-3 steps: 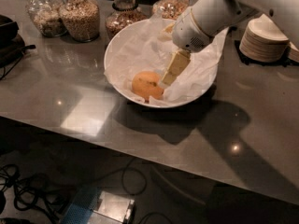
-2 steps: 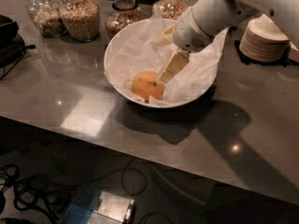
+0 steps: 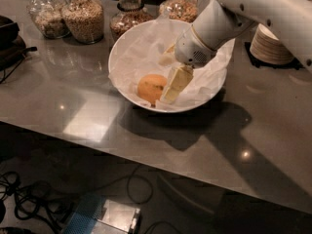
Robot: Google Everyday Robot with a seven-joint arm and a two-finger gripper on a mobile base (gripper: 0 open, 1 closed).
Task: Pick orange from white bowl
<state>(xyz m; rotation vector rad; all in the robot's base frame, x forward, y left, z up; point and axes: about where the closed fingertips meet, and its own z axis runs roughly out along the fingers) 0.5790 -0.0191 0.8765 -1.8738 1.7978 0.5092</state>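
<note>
Stretching across the grey counter [image 3: 253,126], the white arm [image 3: 253,9] dips into the white bowl [image 3: 116,57] lined with crumpled paper. Its gripper [image 3: 165,80] stands with fingers apart, one yellowish finger [image 3: 176,83] just beside the orange [image 3: 150,88], which sits on the paper near the bowl's front rim.

A kitchen-style counter — glass jars [image 3: 83,16] of grains line the desk [image 3: 73,101] at 11 o'clock, stacked plates [image 3: 273,45] at 2, cables [image 3: 19,208] below at 7; the end effector [image 3: 174,84] sits inside the white bowl [image 3: 115,57].
</note>
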